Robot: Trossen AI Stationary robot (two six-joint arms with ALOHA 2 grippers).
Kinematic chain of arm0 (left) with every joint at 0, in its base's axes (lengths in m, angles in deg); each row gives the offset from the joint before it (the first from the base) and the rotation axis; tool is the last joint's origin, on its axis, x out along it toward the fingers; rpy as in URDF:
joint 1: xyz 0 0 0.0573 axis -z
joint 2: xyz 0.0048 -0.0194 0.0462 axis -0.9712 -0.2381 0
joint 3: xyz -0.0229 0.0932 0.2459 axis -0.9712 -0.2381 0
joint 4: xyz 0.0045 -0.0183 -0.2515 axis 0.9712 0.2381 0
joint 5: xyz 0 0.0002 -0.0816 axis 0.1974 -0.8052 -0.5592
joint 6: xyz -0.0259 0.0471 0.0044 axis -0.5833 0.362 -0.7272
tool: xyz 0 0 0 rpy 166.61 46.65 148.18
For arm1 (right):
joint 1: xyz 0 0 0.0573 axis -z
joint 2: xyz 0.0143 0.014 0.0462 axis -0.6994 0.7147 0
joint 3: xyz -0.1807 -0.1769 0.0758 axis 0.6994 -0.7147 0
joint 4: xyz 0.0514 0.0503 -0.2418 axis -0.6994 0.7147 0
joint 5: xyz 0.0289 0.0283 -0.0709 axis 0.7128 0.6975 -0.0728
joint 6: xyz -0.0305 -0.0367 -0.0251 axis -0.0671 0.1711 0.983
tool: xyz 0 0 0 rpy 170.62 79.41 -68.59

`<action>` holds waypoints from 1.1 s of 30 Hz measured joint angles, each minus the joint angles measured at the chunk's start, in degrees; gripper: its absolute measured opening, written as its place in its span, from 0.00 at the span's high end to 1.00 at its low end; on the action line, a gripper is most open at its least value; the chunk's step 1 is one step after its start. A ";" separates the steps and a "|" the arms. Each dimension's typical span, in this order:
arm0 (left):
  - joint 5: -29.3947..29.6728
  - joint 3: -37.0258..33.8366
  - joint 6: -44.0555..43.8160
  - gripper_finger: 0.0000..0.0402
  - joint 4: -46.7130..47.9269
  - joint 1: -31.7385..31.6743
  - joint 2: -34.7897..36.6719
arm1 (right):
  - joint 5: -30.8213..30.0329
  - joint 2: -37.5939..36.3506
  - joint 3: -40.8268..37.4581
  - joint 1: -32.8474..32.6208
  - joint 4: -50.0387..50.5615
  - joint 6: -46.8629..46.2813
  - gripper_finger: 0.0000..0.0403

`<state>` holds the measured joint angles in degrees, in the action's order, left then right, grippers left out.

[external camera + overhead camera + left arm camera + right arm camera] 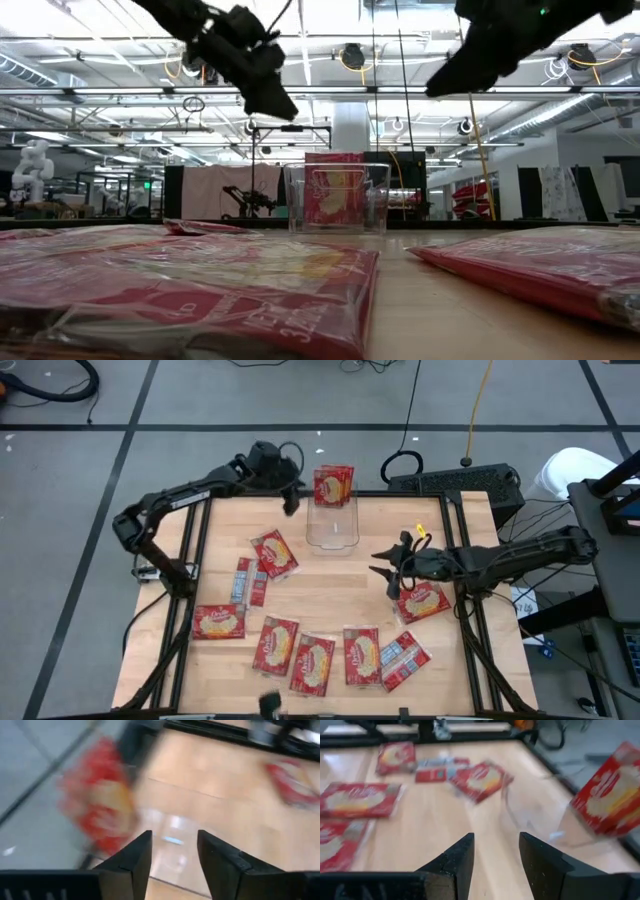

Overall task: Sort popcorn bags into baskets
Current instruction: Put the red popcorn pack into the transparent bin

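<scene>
The basket (pixel 333 525) sits at the far middle of the counter (pixel 340 595), with popcorn bags (pixel 334 484) standing at its far end. The left hand (pixel 291 497) hangs just left of those bags, the right hand (pixel 385 564) over the counter's right side, right of the basket and nearer. One bag (pixel 423 602) lies just under that arm. Near the basket's left lies a bag (pixel 274 553); more spread along the near edge.
</scene>
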<state>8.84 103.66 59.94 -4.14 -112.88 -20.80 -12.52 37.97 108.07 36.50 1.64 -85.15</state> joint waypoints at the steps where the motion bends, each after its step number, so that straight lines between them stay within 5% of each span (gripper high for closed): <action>1: -0.19 -1.52 -0.02 0.62 0.47 1.61 1.64 | -0.02 0.17 1.14 -0.85 3.36 -1.29 0.63; 6: 2.56 -12.51 -3.25 0.66 -10.30 11.56 9.42 | 3.23 2.29 4.67 -3.29 15.29 -8.35 0.63; 14: 16.75 -24.89 -8.75 0.65 -26.68 26.97 15.51 | 17.29 10.11 6.07 -0.05 29.61 -15.61 0.63; 21: 26.09 -26.16 -9.89 0.65 -28.70 36.10 15.49 | 29.73 19.10 6.06 6.43 30.78 -6.11 0.63; 33: 33.80 -27.26 -13.22 0.65 -28.62 43.69 15.14 | 31.57 28.45 7.00 10.83 30.59 10.01 0.45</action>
<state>42.64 76.40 46.72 -32.76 -69.19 -5.67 19.05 66.43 115.07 47.33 32.23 -75.14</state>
